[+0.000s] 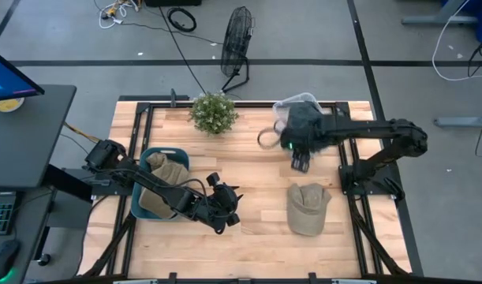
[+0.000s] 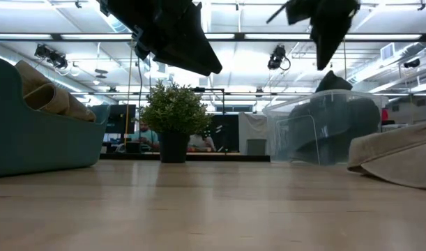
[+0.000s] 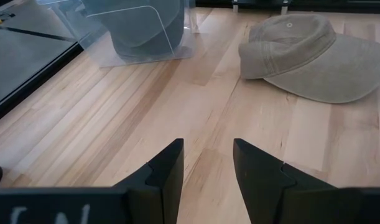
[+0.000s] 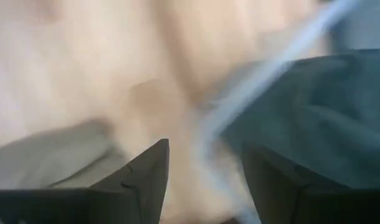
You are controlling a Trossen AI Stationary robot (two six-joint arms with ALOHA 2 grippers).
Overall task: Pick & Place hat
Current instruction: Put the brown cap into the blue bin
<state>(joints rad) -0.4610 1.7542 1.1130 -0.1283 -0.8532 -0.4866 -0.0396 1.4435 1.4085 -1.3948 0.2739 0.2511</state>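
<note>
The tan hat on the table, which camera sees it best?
The left wrist view: the tan hat shows whole, crown and brim, lying on the wood. The high view shows it small from above, the low view only its edge, the right wrist view a blur.

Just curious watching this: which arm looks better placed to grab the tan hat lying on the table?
Probably the right. Its open gripper points down close to the hat. The left gripper, also open, is tilted low over the table.

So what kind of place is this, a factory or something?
More likely a robotics lab or workshop. Two dark robot arms are fixed to a wooden table holding test props like a tan hat, with a floor fan, loose cables and a computer desk nearby.
</note>
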